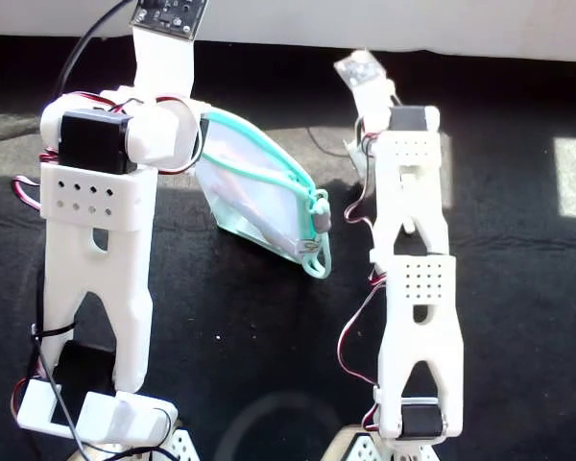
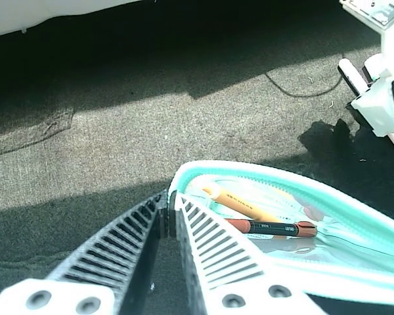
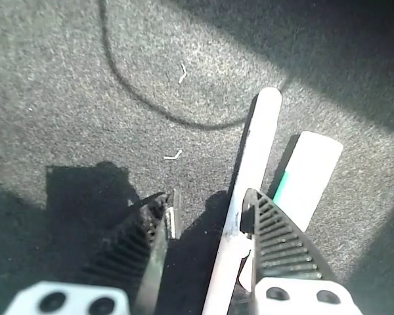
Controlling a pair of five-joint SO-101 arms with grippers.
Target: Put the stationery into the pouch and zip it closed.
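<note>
Ribbed fingers point(image 2: 210, 236) of the left gripper point(image 2: 169, 195) are pinched together on the mint rim of the pouch point(image 1: 259, 197). Its zip is open, and in the high view it sits at 11 o'clock of the black mat's point(image 1: 250, 336) middle. Inside lie an orange pen point(image 2: 240, 205) and a red-and-black pen point(image 2: 269, 228). At 3 o'clock of the pouch stands the right arm. The right gripper point(image 3: 205, 197) is spread wide, with a white pen point(image 3: 256, 164) lying between its fingers and a white block with a green band point(image 3: 305, 177) just beside.
</note>
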